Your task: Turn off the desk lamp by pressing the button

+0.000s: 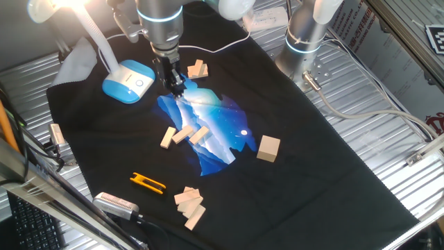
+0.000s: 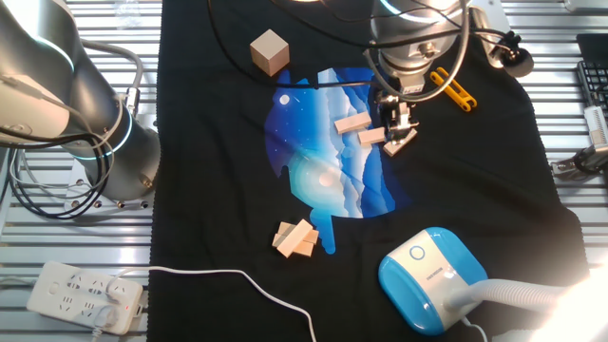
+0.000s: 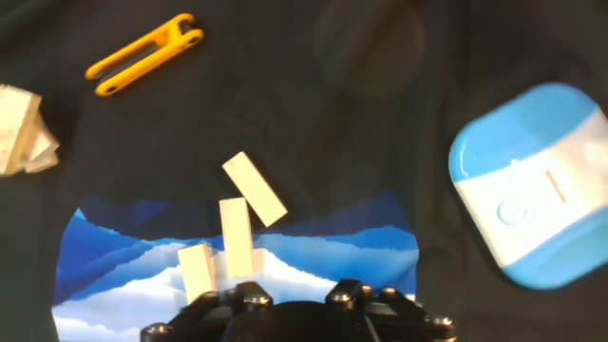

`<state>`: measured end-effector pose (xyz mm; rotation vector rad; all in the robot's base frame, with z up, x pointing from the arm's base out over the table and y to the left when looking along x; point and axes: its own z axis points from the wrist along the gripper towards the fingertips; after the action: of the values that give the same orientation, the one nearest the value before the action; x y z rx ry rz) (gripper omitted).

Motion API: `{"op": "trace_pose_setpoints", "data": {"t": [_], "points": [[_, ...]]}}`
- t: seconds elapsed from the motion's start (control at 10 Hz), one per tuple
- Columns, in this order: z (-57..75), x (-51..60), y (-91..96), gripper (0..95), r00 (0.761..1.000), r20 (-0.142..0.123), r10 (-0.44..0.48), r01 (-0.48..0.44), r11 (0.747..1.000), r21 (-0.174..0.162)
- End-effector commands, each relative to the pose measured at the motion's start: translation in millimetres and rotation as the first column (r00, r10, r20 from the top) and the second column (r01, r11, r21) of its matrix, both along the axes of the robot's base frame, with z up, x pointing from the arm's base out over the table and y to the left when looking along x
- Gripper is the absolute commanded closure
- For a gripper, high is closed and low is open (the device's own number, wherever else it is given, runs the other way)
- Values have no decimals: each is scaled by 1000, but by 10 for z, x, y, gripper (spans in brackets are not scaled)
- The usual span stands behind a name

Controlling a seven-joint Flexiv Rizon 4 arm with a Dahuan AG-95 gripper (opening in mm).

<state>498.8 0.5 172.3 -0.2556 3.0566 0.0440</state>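
Note:
The desk lamp stands on the black cloth, its light-blue base (image 1: 130,80) at the far left in one fixed view and at the lower right (image 2: 432,277) in the other. Its head (image 1: 64,7) glows brightly. The button (image 1: 139,83) is a small ringed circle on the white top face, and it also shows in the other fixed view (image 2: 416,254) and the hand view (image 3: 510,211). My gripper (image 1: 177,88) hangs over the blue print, to the right of the base and apart from it. In the hand view its two fingers show at the bottom edge. There is a gap between the fingertips.
Wooden blocks (image 1: 184,135) lie on the blue print near the gripper, with more by the lamp (image 1: 198,69) and at the front (image 1: 190,205). A wooden cube (image 1: 268,148), a yellow clip (image 1: 147,182) and a second arm's base (image 1: 305,42) are also there.

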Motion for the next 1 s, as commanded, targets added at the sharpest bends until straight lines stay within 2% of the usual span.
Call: {"op": "trace_pose_setpoints", "data": {"t": [0.1,0.8,1.0], "points": [[-2,5,-1,950,1000,0,-4,4,1000,0],[-21,10,-7,950,1000,0,-4,4,1000,-3],[-257,40,-91,950,1000,14,9,-9,1000,-11]]}}
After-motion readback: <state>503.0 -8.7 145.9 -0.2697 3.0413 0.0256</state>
